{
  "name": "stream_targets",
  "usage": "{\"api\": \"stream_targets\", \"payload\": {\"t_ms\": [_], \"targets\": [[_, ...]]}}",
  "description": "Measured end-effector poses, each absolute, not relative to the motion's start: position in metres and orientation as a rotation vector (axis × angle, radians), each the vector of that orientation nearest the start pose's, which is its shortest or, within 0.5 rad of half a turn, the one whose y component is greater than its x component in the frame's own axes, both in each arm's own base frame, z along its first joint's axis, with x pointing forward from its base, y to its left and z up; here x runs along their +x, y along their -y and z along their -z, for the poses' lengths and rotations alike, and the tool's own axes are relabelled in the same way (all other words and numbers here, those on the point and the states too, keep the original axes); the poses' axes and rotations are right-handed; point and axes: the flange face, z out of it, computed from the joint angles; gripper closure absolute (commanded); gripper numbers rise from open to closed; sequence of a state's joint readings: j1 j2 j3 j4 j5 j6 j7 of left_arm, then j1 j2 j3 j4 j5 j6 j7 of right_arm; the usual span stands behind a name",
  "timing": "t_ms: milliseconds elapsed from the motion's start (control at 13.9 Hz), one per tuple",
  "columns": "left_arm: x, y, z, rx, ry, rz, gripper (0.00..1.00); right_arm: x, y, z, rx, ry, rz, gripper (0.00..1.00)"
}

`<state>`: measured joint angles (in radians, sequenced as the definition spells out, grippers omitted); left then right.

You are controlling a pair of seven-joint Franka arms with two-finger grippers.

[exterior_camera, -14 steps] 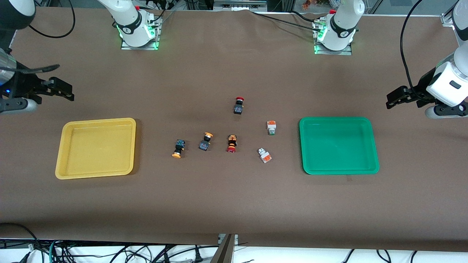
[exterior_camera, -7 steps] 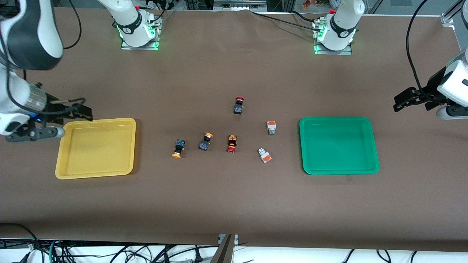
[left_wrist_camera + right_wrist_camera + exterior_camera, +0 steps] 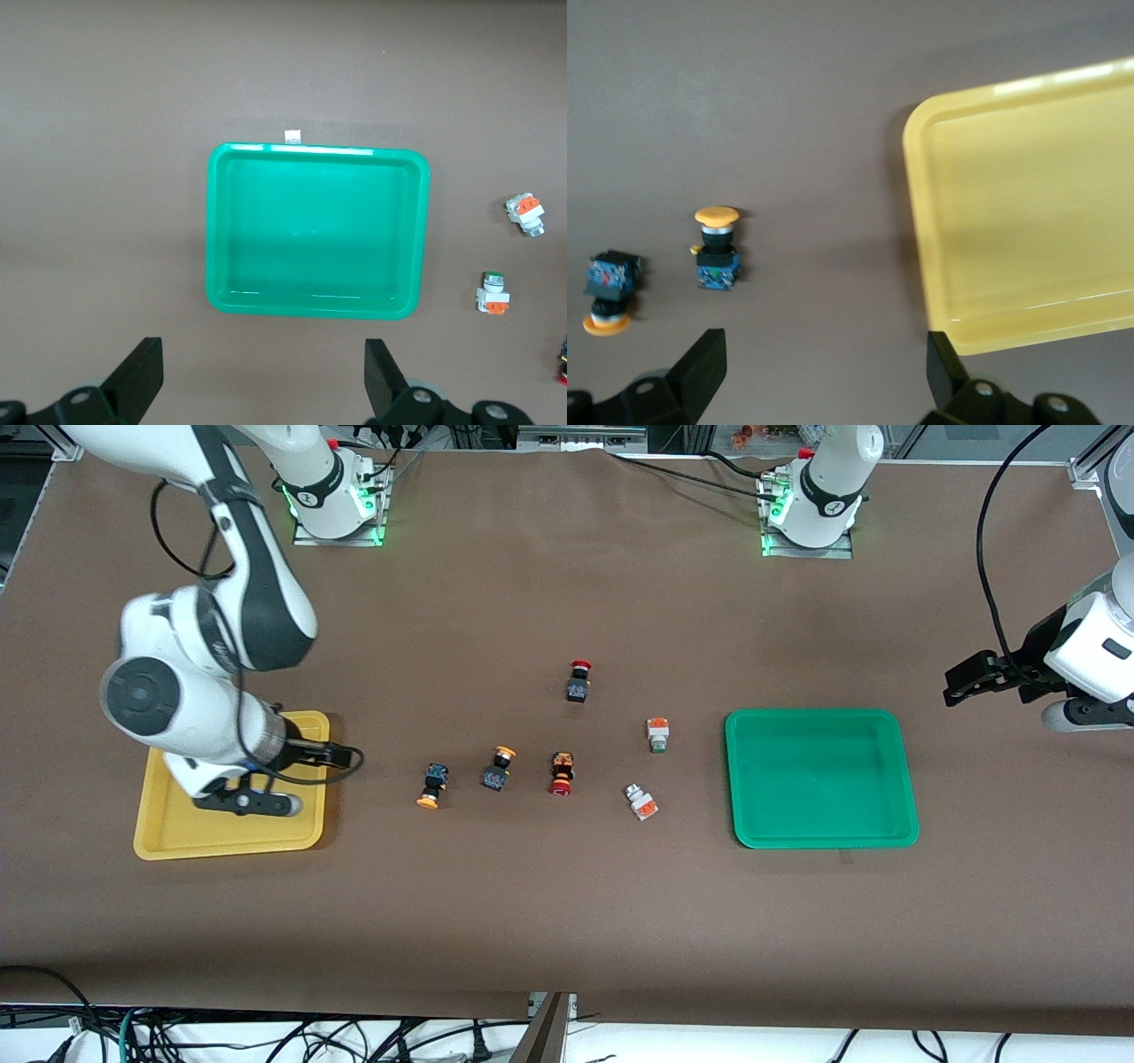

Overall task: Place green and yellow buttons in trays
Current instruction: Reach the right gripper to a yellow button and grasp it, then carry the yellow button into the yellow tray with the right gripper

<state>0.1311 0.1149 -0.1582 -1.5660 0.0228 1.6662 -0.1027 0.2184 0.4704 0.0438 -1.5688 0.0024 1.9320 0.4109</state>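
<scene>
Showing no readable writing anywhere, the scene offers only a small white tag [image 3: 291, 136] against the rim of the green tray [image 3: 895, 779], too small to read. The right arm's bulk hides much of the yellow tray [image 3: 159, 828], and the left arm is cut off at the picture's edge. The right hand [image 3: 332, 755] hangs over the yellow tray's edge toward the buttons, its fingers wide apart and holding nothing. The left hand [image 3: 961, 682] hangs over bare worktop [image 3: 567, 921] past the green tray at the left arm's end, fingers likewise spread wide and empty. Between the two trays lie six switches on the worktop. Two yellow-capped buttons [image 3: 431, 786] [image 3: 500, 769] lie nearest the yellow tray, just beside each other but apart; the right wrist view shows them with dark bodies and blue bases. Two white-bodied buttons with orange blocks [image 3: 657, 735] [image 3: 640, 801] lie near the green tray, the first one farther from the front camera than the second; their tips are hard to make out in colour. Two red-capped switches [image 3: 561, 772] [image 3: 578, 680] lie in the middle, one beside the yellow-capped pair, one farther from the camera. Both trays hold no buttons.
</scene>
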Motion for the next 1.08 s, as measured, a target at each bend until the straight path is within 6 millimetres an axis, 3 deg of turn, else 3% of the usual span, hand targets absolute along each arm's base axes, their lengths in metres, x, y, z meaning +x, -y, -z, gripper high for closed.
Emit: {"api": "stream_targets", "payload": {"t_ms": [288, 505, 721, 938, 1010, 1082], "targets": [[0.595, 0.009, -0.569, -3.134, 0.116, -0.022, 0.00, 0.635, -0.242, -0.307, -3.119, -0.371, -0.115, 0.00], [0.596, 0.009, -0.569, -3.134, 0.116, -0.022, 0.00, 0.628, -0.278, -0.266, -3.095, -0.408, -0.055, 0.00], [0.596, 0.009, -0.569, -3.134, 0.115, -0.023, 0.00, 0.628, -0.286, -0.222, -3.084, -0.414, -0.030, 0.00], [0.596, 0.010, -0.568, -3.134, 0.113, -0.025, 0.00, 0.630, -0.280, -0.199, -3.083, -0.428, -0.019, 0.00], [0.596, 0.010, -0.568, -3.135, 0.113, -0.025, 0.00, 0.629, -0.279, -0.195, -3.081, -0.429, -0.015, 0.05], [0.596, 0.010, -0.568, -3.135, 0.112, -0.025, 0.00, 0.627, -0.278, -0.190, -3.077, -0.428, -0.003, 0.39]]}}
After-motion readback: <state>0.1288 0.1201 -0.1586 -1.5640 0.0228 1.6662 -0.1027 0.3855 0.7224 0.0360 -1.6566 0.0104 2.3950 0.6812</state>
